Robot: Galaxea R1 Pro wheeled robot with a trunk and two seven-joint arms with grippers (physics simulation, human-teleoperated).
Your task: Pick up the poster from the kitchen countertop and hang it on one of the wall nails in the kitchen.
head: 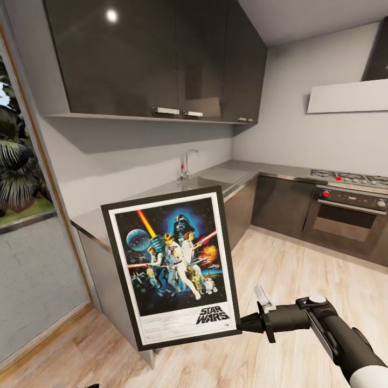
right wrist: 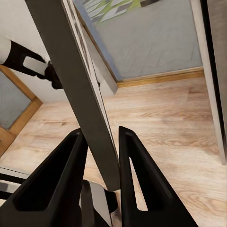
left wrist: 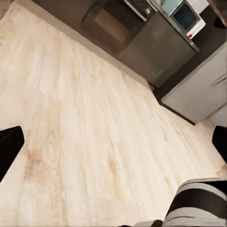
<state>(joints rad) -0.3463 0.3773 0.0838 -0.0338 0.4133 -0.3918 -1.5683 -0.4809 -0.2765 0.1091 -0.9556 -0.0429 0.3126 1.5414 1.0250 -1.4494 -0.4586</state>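
Nearest the head camera, the right arm reaches in from the lower right, and the right gripper [head: 243, 322] is clamped on the lower right edge of the poster [head: 171, 265]. The right wrist view shows this plainly: the two black fingers [right wrist: 64, 177] press on either side of the frame's thin grey edge [right wrist: 78, 90], which runs up between them. The poster is held upright in the air, slightly tilted, its printed face turned to the head camera, with the black frame, white border and "STAR WARS" title at the bottom all readable. It hangs clear of the kitchen countertop [head: 226, 175], in front of the counter's near end and above the pale wooden floor [head: 280, 269].

In the left wrist view, the left gripper [left wrist: 113, 142] points down at the floor [left wrist: 85, 123], its dark fingertips [left wrist: 9, 146] at opposite edges of the frame, spread wide with nothing between them.

Behind the poster, the grey countertop runs back along the wall to a sink and a tap [head: 186, 164], then turns the corner toward the oven [head: 347, 213] with its hob. Dark wall cabinets [head: 156, 59] hang above the counter. At the far left, a glass door [head: 27, 226] looks out on paving and plants.
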